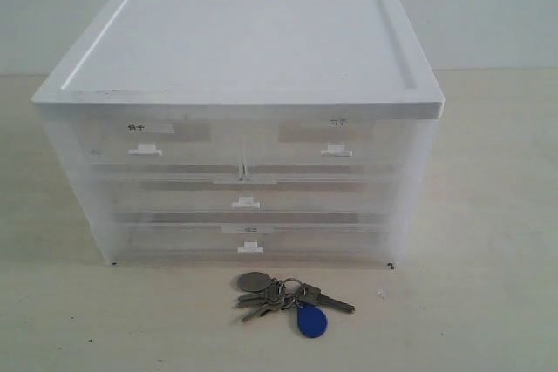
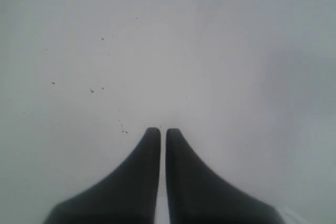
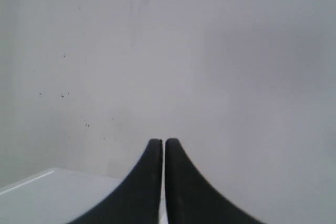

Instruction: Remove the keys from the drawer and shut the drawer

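A frosted white plastic storage cabinet fills the middle of the exterior view, standing on a pale counter. In the cabinet's top row, towards the left of the frame, is a half-width drawer with a bold black label, its front flush with the cabinet face. Below the top row, the full-width drawers are stacked one under another, each with a small white tab handle at the centre. In the lower centre of the frame, just in front of the cabinet, the keys lie flat on the counter outside any drawer. Their round grey disc tag is at the left of the bunch and the blue fob at the lower right. Right of centre in the top row, the drawer sits pushed in, level with its neighbour, with its faint label above the tab handle. In the left wrist view, the left claw has its dark fingers drawn almost together, with only a thin slit between them, pinching nothing, in front of a plain grey-white surface. In the right wrist view, the right claw is pressed together and empty, and a pale flat surface shows beside it.
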Controlling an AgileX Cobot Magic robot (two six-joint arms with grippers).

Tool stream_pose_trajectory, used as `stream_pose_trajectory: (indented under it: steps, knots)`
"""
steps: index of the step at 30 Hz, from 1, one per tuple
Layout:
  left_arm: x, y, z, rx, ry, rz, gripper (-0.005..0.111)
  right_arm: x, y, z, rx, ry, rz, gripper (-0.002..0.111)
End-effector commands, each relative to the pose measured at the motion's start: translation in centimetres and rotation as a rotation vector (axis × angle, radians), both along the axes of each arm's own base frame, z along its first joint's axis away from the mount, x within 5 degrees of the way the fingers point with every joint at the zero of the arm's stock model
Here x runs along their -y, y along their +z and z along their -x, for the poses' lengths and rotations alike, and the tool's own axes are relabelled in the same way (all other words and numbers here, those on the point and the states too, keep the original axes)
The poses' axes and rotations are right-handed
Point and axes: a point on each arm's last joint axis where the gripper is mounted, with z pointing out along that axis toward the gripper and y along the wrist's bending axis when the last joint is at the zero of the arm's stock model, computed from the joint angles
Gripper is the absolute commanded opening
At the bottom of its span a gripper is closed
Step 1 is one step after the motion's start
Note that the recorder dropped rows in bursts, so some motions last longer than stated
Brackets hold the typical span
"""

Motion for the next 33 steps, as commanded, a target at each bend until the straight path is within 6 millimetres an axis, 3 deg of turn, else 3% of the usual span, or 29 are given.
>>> stream_pose_trajectory:
  steps: [1, 11, 17, 33]
  knots:
    - [0.3, -1.9, 0.5, -0.004, -0.03, -0.01, 0.005, -0.1, -0.7, -0.3, -0.026, 0.01, -0.015, 0.0]
    - [0.4, -4.5, -0.1, -0.064, -0.064, 0.037, 0.005, -0.1, -0.7, -0.3, -0.03, 0.012, -0.019, 0.0]
    - [1.2, -4.7, 0.0, -0.079, -0.147, 0.004, 0.005, -0.1, -0.6, -0.3, -0.022, 0.017, -0.038, 0.0]
    - [1.2, -4.7, 0.0, -0.078, -0.142, 0.006, 0.005, -0.2, -0.9, -0.3, -0.076, 0.05, -0.08, 0.0]
